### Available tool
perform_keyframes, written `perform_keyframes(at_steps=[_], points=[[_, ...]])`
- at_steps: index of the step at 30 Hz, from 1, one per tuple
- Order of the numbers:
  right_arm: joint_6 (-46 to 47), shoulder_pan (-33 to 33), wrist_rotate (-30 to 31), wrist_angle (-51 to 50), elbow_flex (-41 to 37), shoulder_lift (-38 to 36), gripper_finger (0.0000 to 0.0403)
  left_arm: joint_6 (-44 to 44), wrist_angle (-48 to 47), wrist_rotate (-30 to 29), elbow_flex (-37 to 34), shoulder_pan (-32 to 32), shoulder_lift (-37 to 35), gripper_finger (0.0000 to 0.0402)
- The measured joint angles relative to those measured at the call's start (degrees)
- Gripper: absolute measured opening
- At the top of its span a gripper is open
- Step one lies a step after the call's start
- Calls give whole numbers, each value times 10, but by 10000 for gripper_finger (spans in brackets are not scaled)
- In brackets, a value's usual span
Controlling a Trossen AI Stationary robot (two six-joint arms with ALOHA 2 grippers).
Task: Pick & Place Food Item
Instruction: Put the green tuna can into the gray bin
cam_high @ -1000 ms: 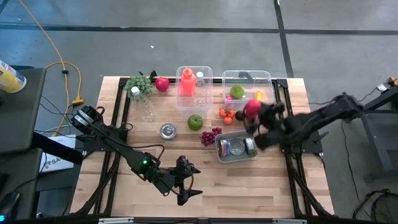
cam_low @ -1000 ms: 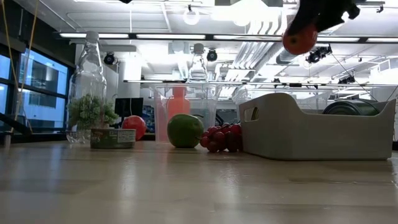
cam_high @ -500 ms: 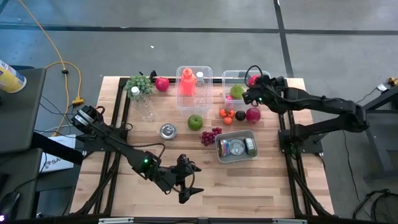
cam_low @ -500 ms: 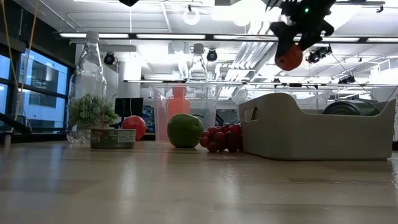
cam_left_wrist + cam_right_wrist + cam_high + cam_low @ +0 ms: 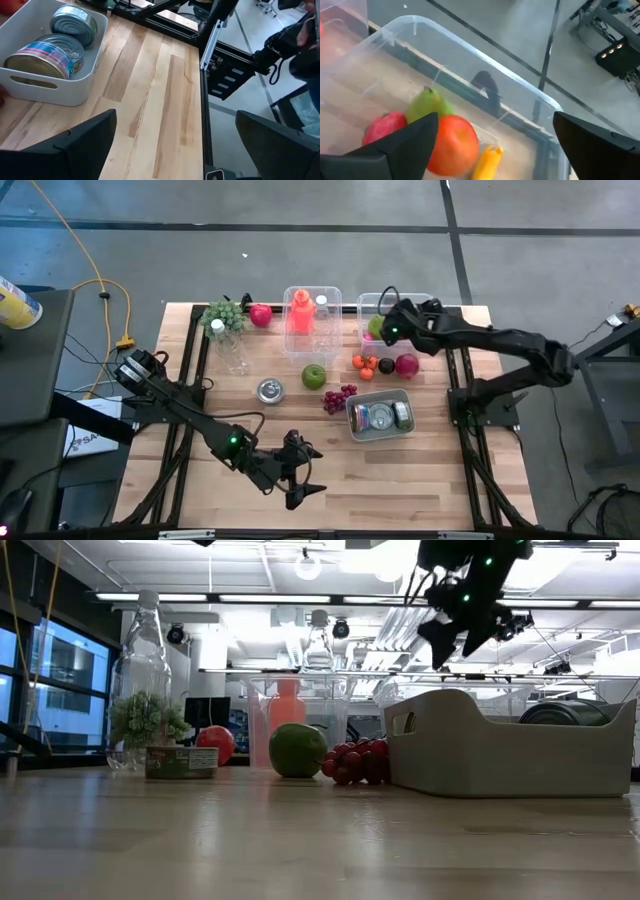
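Clear plastic walls with rounded corners frame the bin (image 5: 470, 55) at the table's one o'clock, where the right gripper (image 5: 392, 328) hangs over it with its dark fingers spread wide and nothing between them. Inside, seen past those fingers, a smooth round red-orange fruit (image 5: 452, 145) lies near a green pear (image 5: 430, 104), a dull red fruit (image 5: 384, 127) and a yellow item (image 5: 487, 159); the fruit is near-spherical, so no long axis can be told. Pale wooden planks, their grain running lengthwise, make up the table (image 5: 250, 370) on a dark metal frame. At its six o'clock the left gripper (image 5: 300, 480) waits high over the boards, fingers also wide apart and empty. Near the centre a white tray (image 5: 381, 416) with a slot handle holds shiny metal tins (image 5: 47, 47); beside it lie dark red grapes (image 5: 338, 397), a green apple (image 5: 314, 376) and a flat tin (image 5: 269, 390). A second clear bin (image 5: 312, 310) at twelve o'clock holds an orange bottle (image 5: 300, 312). Grey concrete floor surrounds the table, and the level view shows a bright hall with strip lights and white ceiling ducts.
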Motion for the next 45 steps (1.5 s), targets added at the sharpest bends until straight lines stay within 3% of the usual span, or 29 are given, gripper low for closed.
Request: perform_keyframes(at_steps=[6, 11, 18, 30, 36, 45], points=[[-15, 2, 13, 46, 0, 23, 398, 0, 0, 0, 0, 0, 0, 397], [-38, 40, 11, 91, 0, 14, 397, 0, 0, 0, 0, 0, 0, 397], [-50, 198, -17, 146, 0, -15, 397, 3, -12, 0, 0, 0, 0, 397], [-175, 468, -26, 333, 0, -4, 398, 14, -24, -1, -1, -6, 0, 397], [-173, 530, -39, 336, 0, 24, 397, 17, -24, 0, -1, -15, 0, 397], [-69, 586, -38, 354, 0, 65, 397, 68, -25, 0, -1, -22, 0, 397]])
